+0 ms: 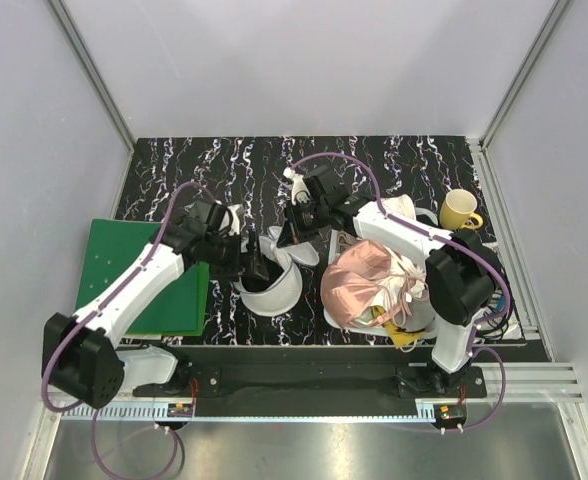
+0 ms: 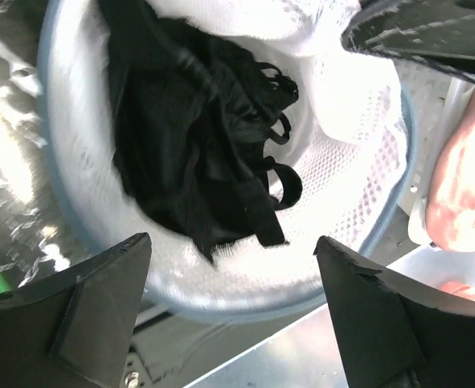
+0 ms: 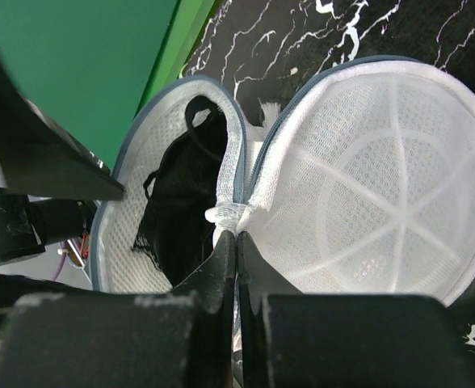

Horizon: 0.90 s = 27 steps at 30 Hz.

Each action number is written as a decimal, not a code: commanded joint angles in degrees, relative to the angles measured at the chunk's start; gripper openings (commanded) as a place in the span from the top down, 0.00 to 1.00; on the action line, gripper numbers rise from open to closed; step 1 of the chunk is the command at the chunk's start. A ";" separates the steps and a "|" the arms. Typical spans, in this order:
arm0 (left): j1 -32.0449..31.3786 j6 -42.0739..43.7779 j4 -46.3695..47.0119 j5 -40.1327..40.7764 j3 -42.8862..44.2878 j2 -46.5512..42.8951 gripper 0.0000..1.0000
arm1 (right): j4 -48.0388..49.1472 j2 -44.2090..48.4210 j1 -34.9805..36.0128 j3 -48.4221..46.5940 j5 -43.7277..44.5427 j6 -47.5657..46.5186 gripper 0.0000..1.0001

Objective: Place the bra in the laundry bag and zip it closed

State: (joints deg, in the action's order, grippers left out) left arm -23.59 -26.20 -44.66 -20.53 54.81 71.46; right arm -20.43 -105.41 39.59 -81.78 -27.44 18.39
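Past my left gripper (image 2: 231, 242), black-fingered, I see the bra (image 2: 205, 153): solid black, no print. Under it is the laundry bag (image 2: 359, 178), white mesh with a grey-blue rim. Just ahead of my right gripper (image 3: 236, 236), also black, the bag's round panel carries white spoke-like ribs. Left of that hand is a plain green board (image 3: 84, 73). The table (image 3: 302, 32) beyond it is black with white marble veining. Right of the left hand, a garment (image 2: 464, 170) shows shiny pink.

White-shelled arms (image 1: 134, 280) with black joints carry purple cables (image 1: 334, 156).
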 commanded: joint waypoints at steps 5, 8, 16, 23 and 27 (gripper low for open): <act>5.56 -1.22 -8.68 11.56 3.73 -8.44 0.30 | 1.44 3.19 -0.04 0.39 0.11 -2.57 1.00; 7.51 -0.79 -6.76 11.92 2.24 -6.26 0.34 | 1.35 3.19 -0.04 0.48 -0.77 -2.84 1.00; 8.48 -0.17 2.83 7.53 -1.72 1.74 0.38 | 1.27 3.28 -0.04 0.22 -2.35 -2.66 1.00; 9.53 3.16 1.70 7.35 4.06 4.83 0.83 | 0.31 4.50 -0.04 -0.05 -0.87 -3.01 1.00; 9.44 5.01 -5.76 9.99 10.75 1.94 1.00 | -3.47 6.79 -0.13 -1.36 4.48 -4.06 1.00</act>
State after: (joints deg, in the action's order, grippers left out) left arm -14.50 -24.03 -46.87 -11.81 57.43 77.19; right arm -21.65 -104.29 39.59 -81.30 -27.14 16.19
